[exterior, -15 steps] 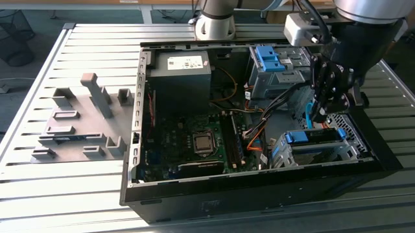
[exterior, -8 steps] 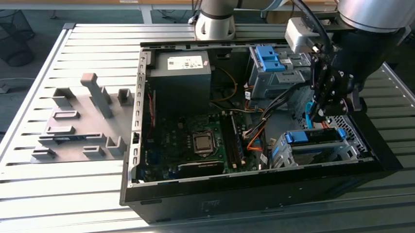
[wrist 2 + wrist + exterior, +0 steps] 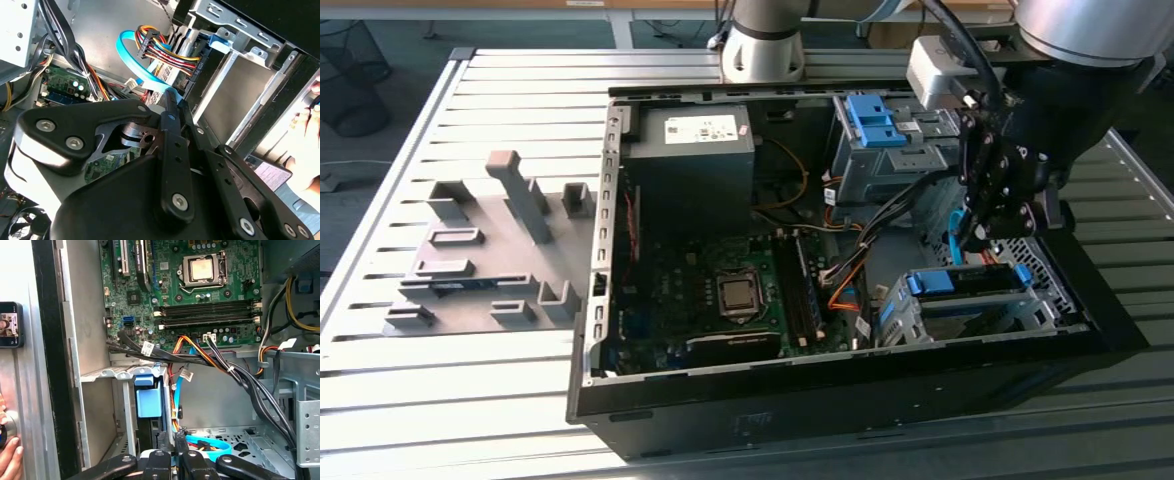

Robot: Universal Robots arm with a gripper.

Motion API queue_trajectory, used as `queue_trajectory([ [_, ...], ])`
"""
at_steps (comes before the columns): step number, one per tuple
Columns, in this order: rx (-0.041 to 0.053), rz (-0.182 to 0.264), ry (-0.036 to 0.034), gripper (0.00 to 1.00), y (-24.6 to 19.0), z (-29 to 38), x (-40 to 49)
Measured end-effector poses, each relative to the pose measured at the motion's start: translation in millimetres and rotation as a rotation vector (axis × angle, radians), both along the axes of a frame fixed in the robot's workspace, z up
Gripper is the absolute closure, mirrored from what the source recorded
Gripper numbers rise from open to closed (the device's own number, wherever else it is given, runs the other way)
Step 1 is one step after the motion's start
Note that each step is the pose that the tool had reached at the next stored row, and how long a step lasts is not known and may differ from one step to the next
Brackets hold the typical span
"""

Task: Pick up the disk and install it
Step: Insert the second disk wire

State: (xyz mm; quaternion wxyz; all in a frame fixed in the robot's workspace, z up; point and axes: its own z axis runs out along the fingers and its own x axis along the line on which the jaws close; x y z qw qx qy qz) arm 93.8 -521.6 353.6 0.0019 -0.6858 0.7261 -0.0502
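The disk [image 3: 967, 283] sits in the drive cage at the front corner of the open computer case, on the exterior view's right, its blue bracket facing up. The first wrist view shows that blue bracket [image 3: 148, 397] inside the grey cage. My gripper [image 3: 977, 243] hangs just behind the cage, its tip at a light blue cable. In both wrist views the fingers [image 3: 161, 460] stand almost together, with a thin blue sliver in the narrow gap. I cannot tell whether that sliver is clamped. The gripper [image 3: 170, 107] is beside a light blue flat cable [image 3: 135, 60].
The motherboard [image 3: 734, 290] covers part of the case floor, and cable bundles [image 3: 220, 365] cross toward the cage. A second cage with a bare blue latch [image 3: 871, 120] stands at the back. A grey fixture plate [image 3: 480, 260] lies outside the case. A person's hand [image 3: 307, 127] is just outside the case.
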Motion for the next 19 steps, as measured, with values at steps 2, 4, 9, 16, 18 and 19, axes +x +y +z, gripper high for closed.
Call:
queue_trajectory([
  [2,0.0116,0.0,0.0,0.84,-0.1,-0.2,0.0],
  [4,0.0439,0.0,0.0,0.84,-0.6,-0.1,0.0],
  [9,0.0762,0.0,0.0,0.84,-2.0,-0.2,0.0],
  [16,0.093,0.0,0.0,0.84,-3.8,-0.6,0.1],
  [18,0.127,0.0,0.0,0.84,-6.8,-1.0,0.0],
  [19,0.1354,0.0,-0.0001,0.84,-8.8,-1.4,0.0],
])
